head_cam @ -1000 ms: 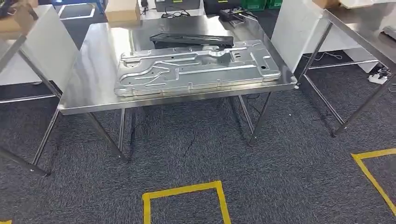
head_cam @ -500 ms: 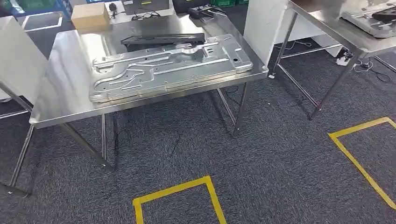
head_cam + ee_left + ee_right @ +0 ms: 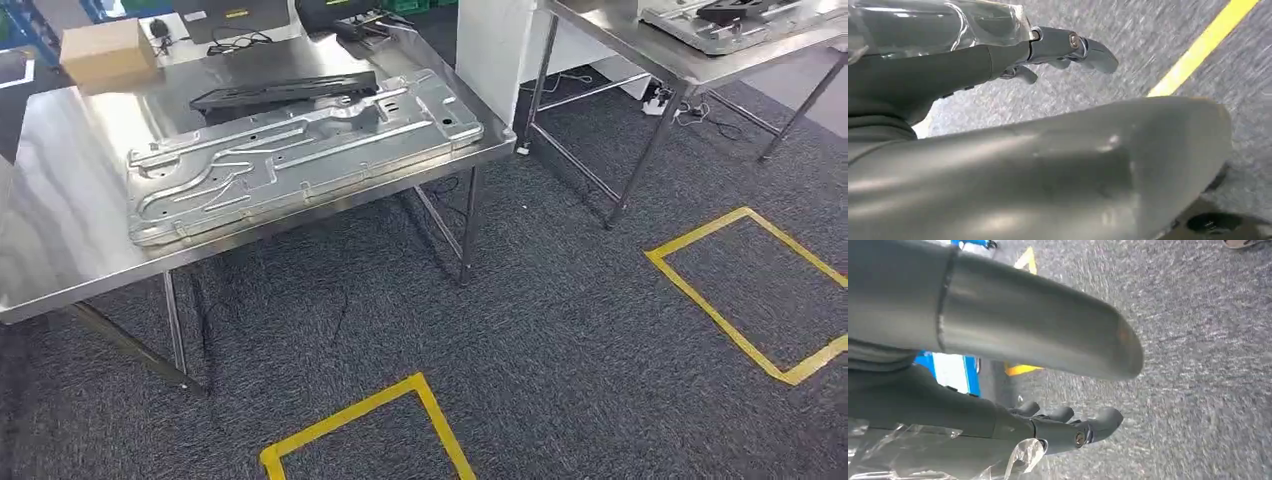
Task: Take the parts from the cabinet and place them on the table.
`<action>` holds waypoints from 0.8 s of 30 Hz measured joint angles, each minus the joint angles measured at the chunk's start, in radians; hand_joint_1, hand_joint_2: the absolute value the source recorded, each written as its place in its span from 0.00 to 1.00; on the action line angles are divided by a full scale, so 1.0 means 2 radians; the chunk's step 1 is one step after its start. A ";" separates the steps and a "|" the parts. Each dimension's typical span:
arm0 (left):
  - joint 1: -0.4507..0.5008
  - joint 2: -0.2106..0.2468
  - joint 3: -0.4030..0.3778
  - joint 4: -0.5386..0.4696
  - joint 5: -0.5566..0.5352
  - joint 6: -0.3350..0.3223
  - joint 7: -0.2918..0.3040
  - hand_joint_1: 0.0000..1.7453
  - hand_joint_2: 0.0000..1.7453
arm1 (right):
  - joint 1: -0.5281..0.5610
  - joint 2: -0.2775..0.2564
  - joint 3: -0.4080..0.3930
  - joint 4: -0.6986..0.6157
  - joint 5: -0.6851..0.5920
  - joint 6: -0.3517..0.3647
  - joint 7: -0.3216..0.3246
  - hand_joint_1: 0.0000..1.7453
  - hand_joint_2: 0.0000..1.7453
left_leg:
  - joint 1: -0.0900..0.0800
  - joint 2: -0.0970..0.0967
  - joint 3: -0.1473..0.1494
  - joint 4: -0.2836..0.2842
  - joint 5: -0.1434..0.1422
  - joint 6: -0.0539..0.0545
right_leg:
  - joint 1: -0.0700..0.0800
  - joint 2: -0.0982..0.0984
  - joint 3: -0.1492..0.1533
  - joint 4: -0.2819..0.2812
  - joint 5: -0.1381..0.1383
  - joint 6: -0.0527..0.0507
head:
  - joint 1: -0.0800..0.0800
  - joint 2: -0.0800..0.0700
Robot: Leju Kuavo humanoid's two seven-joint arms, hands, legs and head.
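On the steel tabletop (image 3: 60, 250) a large stamped metal panel (image 3: 300, 150) is laid flat, probably already delivered, with a black part (image 3: 285, 92) behind it, while the left robot hand (image 3: 1068, 47) and the right robot hand (image 3: 1068, 430) are hung empty over the carpet, fingers loosely apart.

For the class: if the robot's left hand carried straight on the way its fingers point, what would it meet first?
Most likely the grey carpet. The left hand hangs over it with nothing in between; a yellow tape line lies nearby. Depth is hard to judge.
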 joint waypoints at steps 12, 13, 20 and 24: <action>0.001 -0.016 0.005 0.000 0.000 0.004 -0.002 0.00 0.00 | -0.002 -0.006 0.007 0.001 -0.018 0.000 0.044 0.00 0.00 | -0.011 0.069 0.001 0.008 -0.010 -0.008 | -0.001 -0.085 0.009 0.007 -0.015 0.000 | 0.002 0.000; 0.000 -0.016 0.005 0.000 0.002 0.003 0.005 0.00 0.00 | -0.001 -0.006 0.007 0.001 -0.019 0.000 0.043 0.00 0.00 | -0.009 0.073 0.002 0.008 -0.010 -0.008 | 0.001 -0.080 0.007 0.007 -0.014 -0.003 | 0.002 0.000; 0.003 -0.016 0.006 0.000 0.007 0.002 0.011 0.00 0.00 | -0.004 -0.009 0.010 0.001 -0.012 -0.002 0.045 0.00 0.00 | -0.003 0.025 -0.074 0.181 -0.098 -0.018 | 0.003 -0.043 -0.001 0.006 -0.005 -0.019 | 0.002 0.000; 0.003 -0.014 0.007 0.000 0.009 -0.002 0.013 0.00 0.00 | -0.003 -0.018 0.011 0.002 -0.036 -0.013 0.032 0.00 0.00 | -0.008 0.008 -0.020 0.063 -0.026 -0.002 | 0.006 -0.015 -0.001 0.006 -0.002 -0.019 | 0.002 0.000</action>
